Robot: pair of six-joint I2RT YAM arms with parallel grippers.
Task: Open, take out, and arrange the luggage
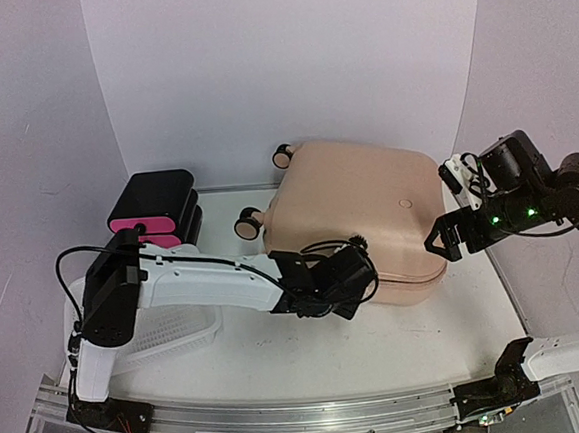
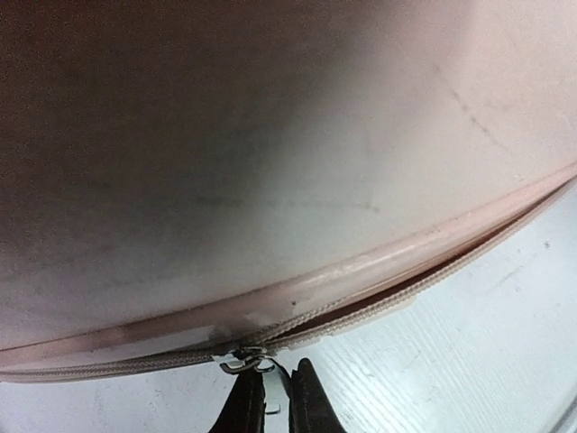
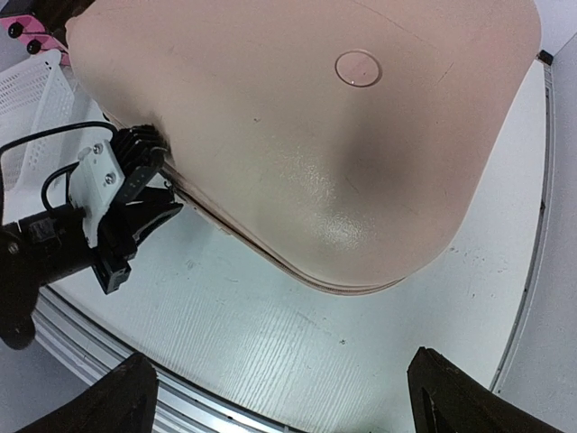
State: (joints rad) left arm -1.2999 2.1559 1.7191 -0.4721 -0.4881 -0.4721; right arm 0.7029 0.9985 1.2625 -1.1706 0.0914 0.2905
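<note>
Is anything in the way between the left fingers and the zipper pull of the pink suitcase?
No, nothing visible stands between them. The left gripper has its fingers closed on the metal zipper pull at the suitcase seam.

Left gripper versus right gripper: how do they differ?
The left gripper is pinched shut on the zipper pull; the right gripper stands open, holding nothing. The left gripper sits at the near seam of the luggage; the right gripper hangs off its right end. Both have black fingers.
</note>
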